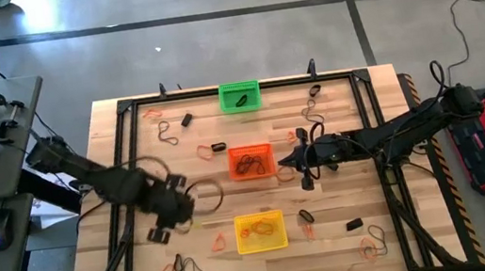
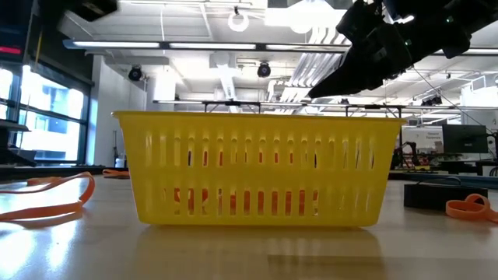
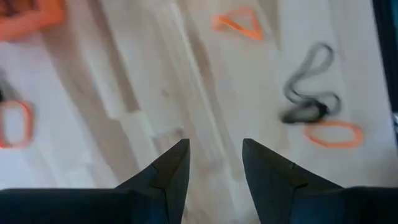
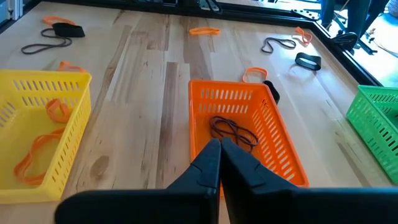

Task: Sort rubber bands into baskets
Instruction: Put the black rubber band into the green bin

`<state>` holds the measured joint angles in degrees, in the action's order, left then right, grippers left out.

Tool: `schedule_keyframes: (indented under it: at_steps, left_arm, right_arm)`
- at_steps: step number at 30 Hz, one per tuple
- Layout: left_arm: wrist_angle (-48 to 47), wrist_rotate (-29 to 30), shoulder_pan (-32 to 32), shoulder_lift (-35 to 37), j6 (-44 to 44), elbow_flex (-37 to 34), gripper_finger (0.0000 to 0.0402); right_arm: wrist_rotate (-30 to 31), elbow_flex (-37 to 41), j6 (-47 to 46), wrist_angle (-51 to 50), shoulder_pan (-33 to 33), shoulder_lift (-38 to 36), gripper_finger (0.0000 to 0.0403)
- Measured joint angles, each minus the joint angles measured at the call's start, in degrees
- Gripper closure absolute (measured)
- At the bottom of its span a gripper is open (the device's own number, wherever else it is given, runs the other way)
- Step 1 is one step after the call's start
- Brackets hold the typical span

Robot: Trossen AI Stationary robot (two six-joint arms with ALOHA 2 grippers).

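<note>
**Left claw hanging open over bare wood, bands scattered around it**

The main risk is sitting with the left gripper [image 3: 214, 163]: its fingers are standing spread apart with nothing between them, hovering over bare planks near the desk's left edge. Several rubber bands are lying close together there, a dark band [image 3: 309, 93] touching an orange band [image 3: 334, 133], so a careless descent is likely catching two colours at once, or pinching wood and nothing else. The right gripper [image 4: 219, 155] is clenched and empty, waiting at the right rim of the orange basket [image 4: 283, 149] in the desk's middle. The yellow basket [image 1: 261, 232] is sitting toward the desk's front edge, the green basket [image 1: 239, 96] at the far edge.
</note>
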<state>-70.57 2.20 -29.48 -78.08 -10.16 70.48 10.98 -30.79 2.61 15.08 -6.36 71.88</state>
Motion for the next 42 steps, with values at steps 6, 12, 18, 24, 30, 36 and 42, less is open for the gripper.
schedule_keyframes:
  at_steps: [6, 12, 18, 24, 30, 36, 42]
  left_arm:
    - [1.97, 0.65, -10.45, 0.00, -14.93, -1.54, 0.0261]
    - [10.23, 3.03, -17.85, -0.02, -27.97, -7.10, 0.0261]
    - [19.29, 2.72, -21.80, -0.07, -37.96, -14.09, 0.0261]
    - [29.37, 1.86, -24.36, -0.07, -46.34, -19.71, 0.0261]
    - [39.72, -4.13, -24.12, -0.35, -60.37, -25.03, 0.0261]
    - [43.02, -7.03, -22.53, -1.91, -70.11, -27.74, 0.0261]
    - [43.47, -7.05, -20.72, -2.32, -75.20, -29.67, 0.0261]
  right_arm:
    - [-0.02, 0.00, 0.42, -0.45, -0.02, 0.00, 0.0403]
    - [-0.02, 0.00, 0.42, -0.89, 0.00, 0.00, 0.0403]
    - [-0.03, 0.00, 0.40, -1.08, 0.01, 0.00, 0.0403]
    - [-0.04, 0.00, 0.22, -1.06, 0.01, 0.00, 0.0403]
    - [-0.04, 0.00, 0.22, -1.06, 0.01, 0.00, 0.0403]
    - [-0.04, 0.00, 0.27, -1.05, 0.01, 0.00, 0.0403]
    - [-0.04, 0.00, 0.37, -1.10, 0.01, 0.00, 0.0403]
